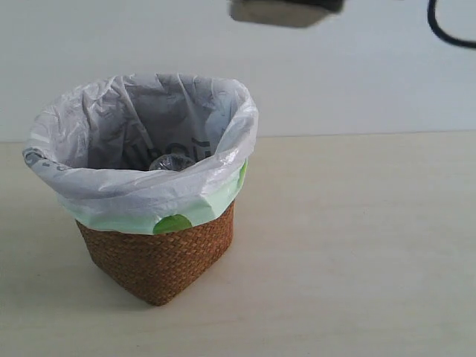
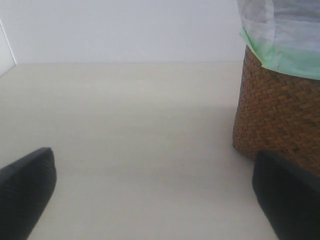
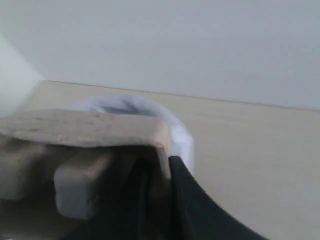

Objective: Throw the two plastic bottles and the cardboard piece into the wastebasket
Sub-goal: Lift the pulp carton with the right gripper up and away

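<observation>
Two grippers noted.

R gripper (image 3: pixel 162 187): jaws pressed nearly together, pinching the thin edge of the cardboard piece (image 3: pixel 85 127). Rest of the piece sticks out sideways from the jaws, w/ moulded bumps showing on its underside. Piece is held up off the table. Blurred white rim of the basket (image 3: pixel 180 132) shows just beyond it.

L gripper (image 2: pixel 156 200): jaws spread wide, nothing btwn them. Black fingertips (image 2: pixel 27 195) hang over bare table (image 2: pixel 125 125), well short of the basket's wicker wall. Neither tip touches the wicker.

Ext. view: basket stands upright, bag (image 1: pixel 141 126) folded over its rim. One clear bottle (image 1: pixel 172 162) lies inside the basket, low in the bag; label not legible. Blurred shape (image 1: pixel 286 11), grey-brown, sits above the basket, off toward the R arm's side. Can't tell if it is cardboard or gripper.
</observation>
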{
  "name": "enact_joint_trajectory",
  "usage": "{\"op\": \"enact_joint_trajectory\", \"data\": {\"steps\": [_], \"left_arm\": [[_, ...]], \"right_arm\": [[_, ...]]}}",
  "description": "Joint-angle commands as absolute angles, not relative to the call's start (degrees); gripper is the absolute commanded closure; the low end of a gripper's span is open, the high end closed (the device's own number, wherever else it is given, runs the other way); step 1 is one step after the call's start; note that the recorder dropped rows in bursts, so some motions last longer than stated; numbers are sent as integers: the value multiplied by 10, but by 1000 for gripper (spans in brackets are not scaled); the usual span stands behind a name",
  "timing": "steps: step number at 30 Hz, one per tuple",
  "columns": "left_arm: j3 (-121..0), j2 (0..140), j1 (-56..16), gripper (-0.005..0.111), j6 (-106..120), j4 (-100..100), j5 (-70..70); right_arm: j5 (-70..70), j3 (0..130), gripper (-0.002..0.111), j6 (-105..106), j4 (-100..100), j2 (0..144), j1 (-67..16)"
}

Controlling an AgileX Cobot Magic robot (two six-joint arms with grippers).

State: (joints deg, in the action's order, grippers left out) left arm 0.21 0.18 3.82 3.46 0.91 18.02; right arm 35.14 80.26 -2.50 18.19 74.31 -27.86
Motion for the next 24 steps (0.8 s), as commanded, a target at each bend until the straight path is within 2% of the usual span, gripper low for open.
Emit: {"op": "enact_joint_trajectory", "data": {"steps": [1, 2, 5, 11, 17, 24], "left_arm": [[0, 0, 34, -1, 30, 10, 176], [0, 0, 34, -1, 30, 10, 176], [0, 0, 34, -1, 30, 10, 176], [0, 0, 34, -1, 30, 10, 176], [0, 0, 34, -1, 30, 10, 176], [0, 0, 34, -1, 30, 10, 176]], "right_arm": [[351, 841, 108, 103, 338, 739, -280], [357, 840, 108, 87, 312, 739, -275], [471, 840, 108, -164, -43, 760, -233], [683, 840, 108, -310, -405, 779, -192], [694, 840, 108, -291, -415, 778, -178], [596, 840, 108, -236, -254, 778, -178]]}}
